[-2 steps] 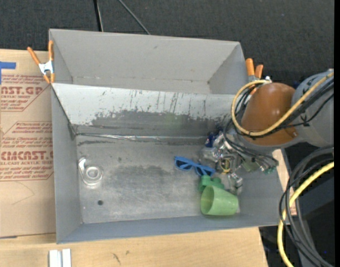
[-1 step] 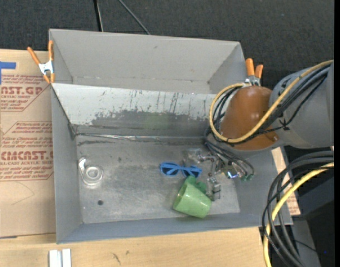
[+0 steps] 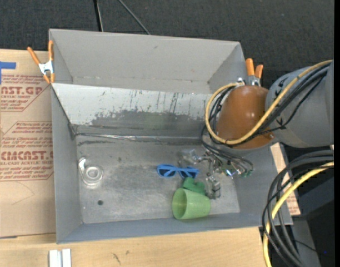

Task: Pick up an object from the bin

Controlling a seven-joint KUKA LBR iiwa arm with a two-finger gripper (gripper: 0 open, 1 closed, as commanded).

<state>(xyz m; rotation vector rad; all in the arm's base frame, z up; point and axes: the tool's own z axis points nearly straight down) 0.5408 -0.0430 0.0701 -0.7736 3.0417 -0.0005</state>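
Observation:
My gripper [image 3: 213, 187] hangs low over the right part of the bin floor, below the orange cover. Its metal fingers point down at the upper right edge of a light green plastic cup [image 3: 190, 204] that lies on its side near the front wall. Just left of the fingers lies a pair of small blue toy sunglasses [image 3: 176, 172]. Nothing shows between the fingers, and the gap between them is too cluttered to read.
A small clear round piece, like a lid or tiny glass [image 3: 92, 174], sits at the left of the bin floor. The sloped back wall rises behind, and cables loop around the wrist at the right.

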